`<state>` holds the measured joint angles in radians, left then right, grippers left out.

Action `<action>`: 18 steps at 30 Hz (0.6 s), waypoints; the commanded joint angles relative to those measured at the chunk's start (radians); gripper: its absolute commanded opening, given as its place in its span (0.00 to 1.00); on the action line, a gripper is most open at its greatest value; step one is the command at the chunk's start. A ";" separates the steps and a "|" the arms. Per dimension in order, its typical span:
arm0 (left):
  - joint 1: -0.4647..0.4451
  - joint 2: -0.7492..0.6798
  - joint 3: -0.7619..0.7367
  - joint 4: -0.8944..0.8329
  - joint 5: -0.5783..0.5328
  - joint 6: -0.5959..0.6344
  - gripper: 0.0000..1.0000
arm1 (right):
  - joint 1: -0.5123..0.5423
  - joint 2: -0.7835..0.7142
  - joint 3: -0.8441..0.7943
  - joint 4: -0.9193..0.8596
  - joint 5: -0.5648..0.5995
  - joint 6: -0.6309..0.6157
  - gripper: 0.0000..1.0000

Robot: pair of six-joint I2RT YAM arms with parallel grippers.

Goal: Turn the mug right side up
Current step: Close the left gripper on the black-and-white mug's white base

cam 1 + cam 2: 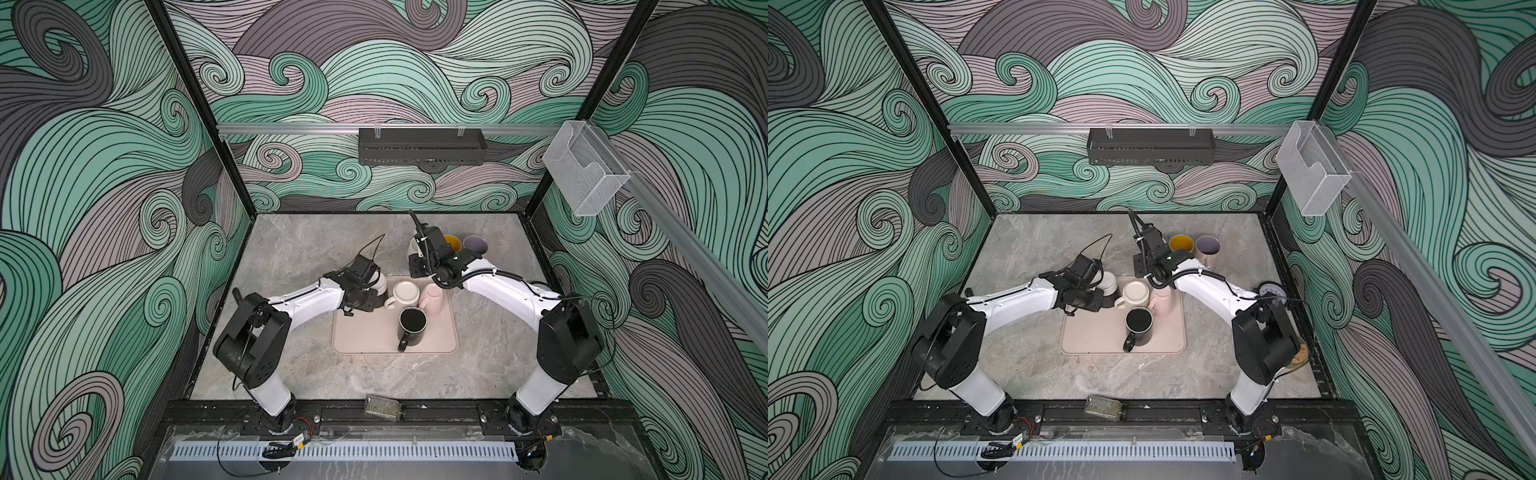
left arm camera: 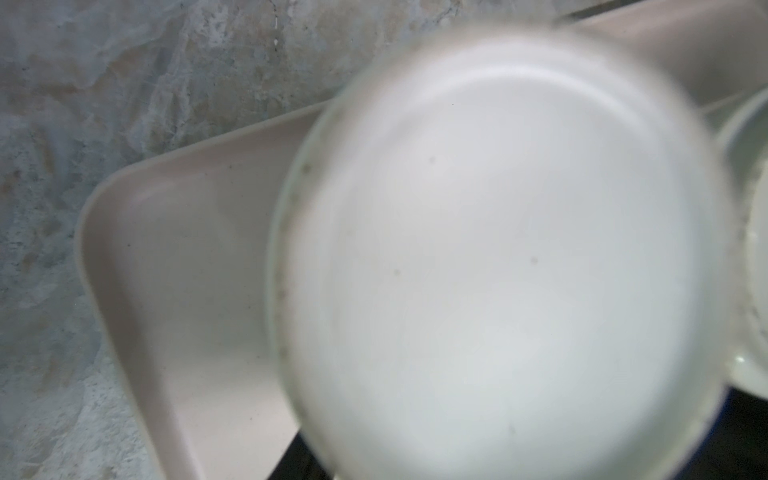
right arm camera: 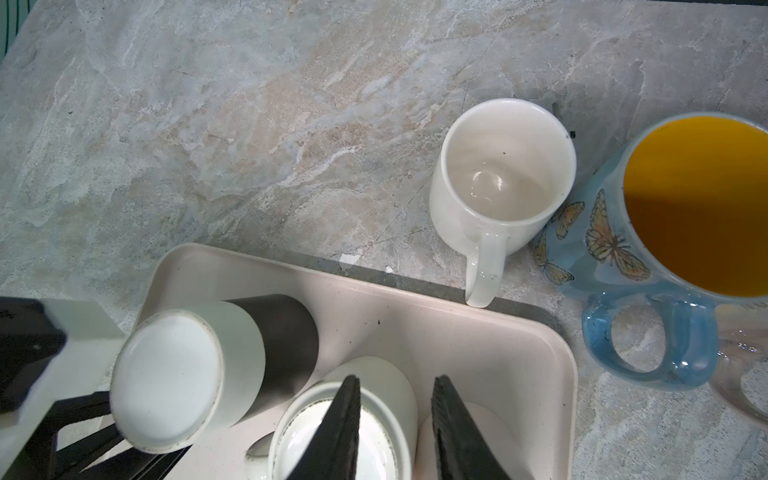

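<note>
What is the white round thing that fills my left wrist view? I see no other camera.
Observer: It is the base of a mug; its rim half is dark.
Operator: Is it right side up?
Observer: No. It is tilted, base up, dark rim down on the tray.
Operator: Where is the right claw?
Observer: The right claw hangs open over the cream mug next to it, holding nothing.
</note>
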<state>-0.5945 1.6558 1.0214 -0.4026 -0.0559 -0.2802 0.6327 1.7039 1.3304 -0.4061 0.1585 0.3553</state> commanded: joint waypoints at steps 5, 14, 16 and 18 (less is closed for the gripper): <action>-0.009 0.014 0.042 -0.008 -0.040 0.016 0.31 | -0.005 -0.030 -0.007 0.010 0.015 0.004 0.31; -0.010 0.021 0.046 -0.019 -0.061 0.021 0.12 | -0.005 -0.039 -0.008 0.013 0.012 0.005 0.31; -0.009 0.019 0.046 -0.024 -0.072 0.021 0.04 | -0.005 -0.042 -0.010 0.013 0.010 0.006 0.30; -0.010 0.014 0.045 -0.027 -0.084 0.021 0.00 | -0.005 -0.048 -0.011 0.016 0.008 0.008 0.30</action>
<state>-0.5991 1.6611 1.0325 -0.4053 -0.1024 -0.2653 0.6300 1.6928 1.3296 -0.4015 0.1581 0.3557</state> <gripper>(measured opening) 0.162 0.303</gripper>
